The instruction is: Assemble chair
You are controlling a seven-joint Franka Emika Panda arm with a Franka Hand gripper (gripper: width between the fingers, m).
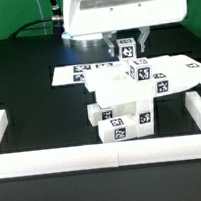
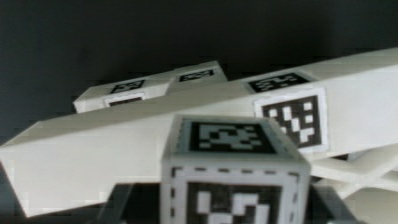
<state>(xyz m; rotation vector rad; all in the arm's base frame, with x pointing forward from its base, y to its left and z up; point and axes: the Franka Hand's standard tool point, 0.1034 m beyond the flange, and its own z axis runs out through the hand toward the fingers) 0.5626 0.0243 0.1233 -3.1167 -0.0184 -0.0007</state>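
Exterior view: the partly built chair (image 1: pixel 129 103) is seen standing on the black desk (image 1: pixel 29 106), inside the white border rails (image 1: pixel 104 153), in front of the marker board (image 1: pixel 71 74). Tagged blocks are stacked low at the front, and a flat seat slab (image 1: pixel 177 77) is carried across the top, reaching toward the exterior view's right. The gripper (image 1: pixel 126 47) is held directly above the assembly, and a small tagged post (image 1: pixel 126 48) is clamped between the fingers, its lower end just above or touching the top of the chair; contact cannot be settled at this resolution.

Wrist view: the post (image 2: pixel 228 170) is seen close up, held upright, tag faces legible. Behind it the long seat slab (image 2: pixel 196 115) is seen lying tilted across the frame, with further tagged parts (image 2: pixel 151 88) beyond it. The fingers are mostly hidden by the post.

Risks judged from here: if the post is lowered off-centre from its socket, jamming or tipping of the stacked assembly is likely. A slab resting loosely could be shifted by downward pressure. Slip of the post within the grasp would alter its angle and spoil insertion.
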